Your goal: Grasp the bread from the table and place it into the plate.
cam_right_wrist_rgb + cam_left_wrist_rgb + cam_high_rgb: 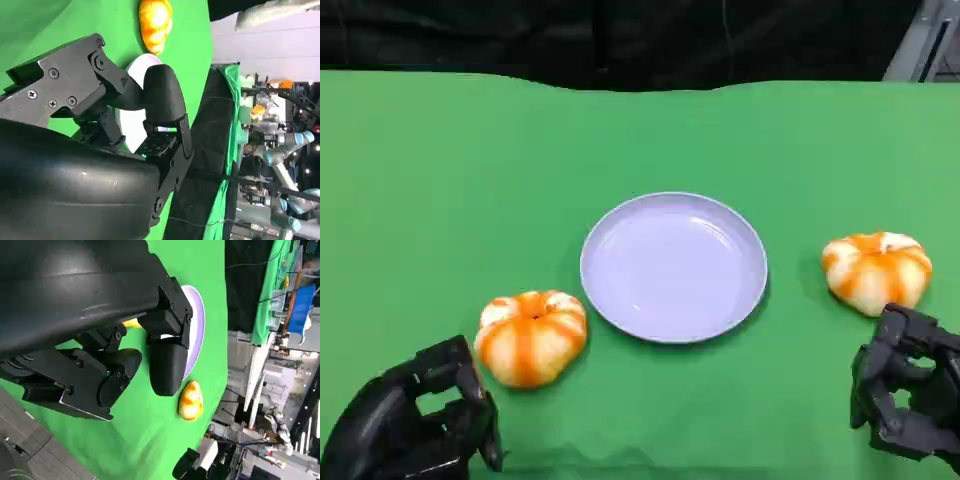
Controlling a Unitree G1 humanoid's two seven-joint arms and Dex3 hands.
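— Anything on the plate (674,266) yet?
— No. Bare, mid-table (440,180). Two breads, both on the cloth: left bread (530,336) just beside the plate's near-left rim, right bread (877,270) apart from it on the right.
— And the left hand (415,425)?
— Low, right next to the left bread, fingers closed, holding nothing.
— Right hand (910,395)?
— Just below the right bread, closed, likewise unladen.
— So what's left?
— Everything, by the look of it: grasp, lift, carry, set down.

A green cloth (440,200) covers the table, with black drapery (620,40) behind it.
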